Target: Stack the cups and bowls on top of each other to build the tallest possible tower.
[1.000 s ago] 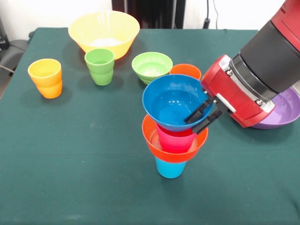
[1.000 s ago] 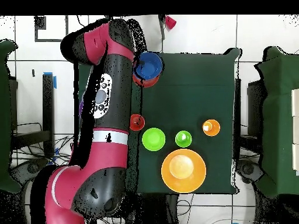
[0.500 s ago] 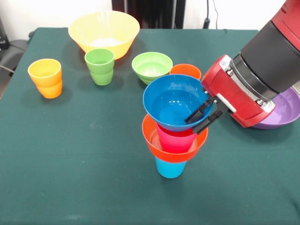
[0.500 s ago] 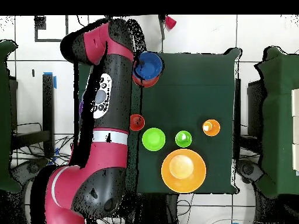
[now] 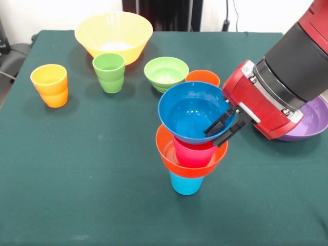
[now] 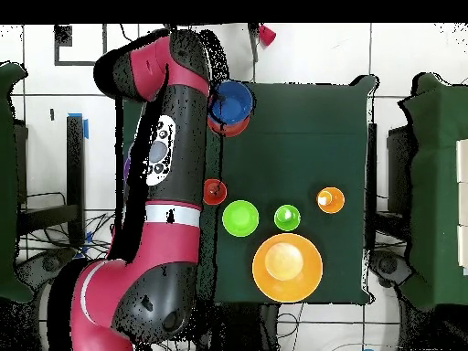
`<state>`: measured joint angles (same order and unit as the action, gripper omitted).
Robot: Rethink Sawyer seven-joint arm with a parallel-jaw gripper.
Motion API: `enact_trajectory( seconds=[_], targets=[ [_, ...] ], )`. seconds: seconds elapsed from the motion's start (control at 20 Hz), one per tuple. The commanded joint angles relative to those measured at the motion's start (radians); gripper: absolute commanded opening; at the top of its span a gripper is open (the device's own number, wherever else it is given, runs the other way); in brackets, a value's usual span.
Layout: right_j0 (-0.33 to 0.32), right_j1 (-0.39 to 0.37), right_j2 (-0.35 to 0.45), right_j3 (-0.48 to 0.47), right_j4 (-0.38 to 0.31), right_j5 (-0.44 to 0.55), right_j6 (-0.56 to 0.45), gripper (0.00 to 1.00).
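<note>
Near the table's front stands the tower: a light blue cup at the bottom, an orange bowl on it, a magenta cup in that, and a blue bowl on top, tilted slightly. My gripper is shut on the blue bowl's right rim, one finger inside and one outside. From overhead the blue bowl sits at the table's upper edge, near the middle, and the arm hides the gripper.
Behind the tower are an orange cup, a light green bowl, a green cup and a large yellow bowl. A yellow-orange cup stands at the left. The arm partly hides a purple bowl at the right.
The gripper and the blue bowl have shifted very slightly to the right in the front view. Nothing else has moved.
</note>
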<state>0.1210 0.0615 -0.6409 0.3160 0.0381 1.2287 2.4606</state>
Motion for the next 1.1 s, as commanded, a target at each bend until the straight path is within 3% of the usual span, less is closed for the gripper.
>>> enact_trajectory(
  seconds=[0.05,1.1],
  targets=[
    [-0.017,0.006,0.067,0.054,0.030,-0.021,0.183,0.00],
    [-0.031,-0.011,0.079,0.100,0.020,-0.056,0.123,0.00]
  ],
)
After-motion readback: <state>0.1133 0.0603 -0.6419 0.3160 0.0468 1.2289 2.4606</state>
